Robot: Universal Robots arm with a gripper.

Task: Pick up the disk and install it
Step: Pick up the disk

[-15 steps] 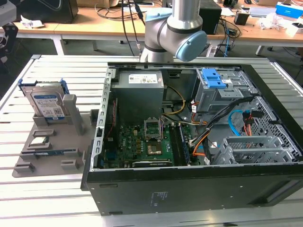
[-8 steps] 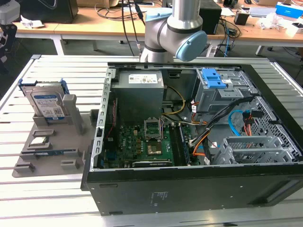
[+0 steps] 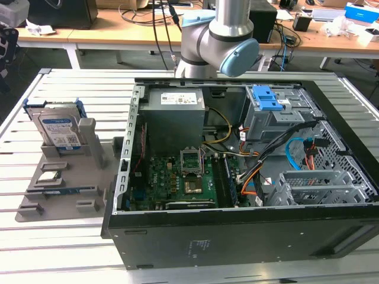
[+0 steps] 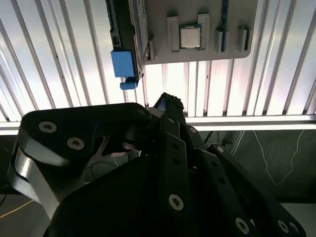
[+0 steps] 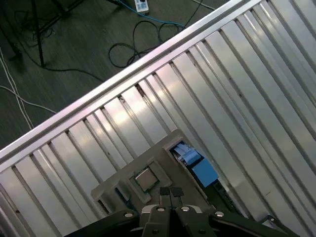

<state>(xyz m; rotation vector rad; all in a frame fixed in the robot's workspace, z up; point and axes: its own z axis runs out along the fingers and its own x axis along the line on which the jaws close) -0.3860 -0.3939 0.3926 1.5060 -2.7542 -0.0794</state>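
**A:** Where is the disk?

**B:** In the exterior view it stands on edge in a slot of a grey holder tray on the slatted metal worktop, to the exterior view's left of the open computer case. Its white-and-blue label faces the camera, and a blue plastic carrier frames it. A small square processor chip lies flat in the same tray, near it.

**A:** And the fingers?

**B:** In the first wrist view the gripper hangs above the tray with its two dark fingertips pressed together and holding nothing. The disk and the chip sit below, apart from the fingers. In the exterior view the arm rises behind the case.

**A:** How will the disk handle?

**B:** My judgement is that it is rigid and dense for its size, with a metal body that won't give. The faces look smooth, so they may be slippery. A knock or a drop could harm it.

**A:** Where should it be gripped?

**B:** Probably at the upper part, which stands clear of the slot. The fingers would pinch across its thickness, on the two flat faces. The blue carrier looks like thin plastic, which I'd expect to flex, so the rails alone seem a poorer hold.

**A:** And where does it go?

**B:** Likely the grey metal drive cage inside the case, the open, empty one at the exterior view's lower right.
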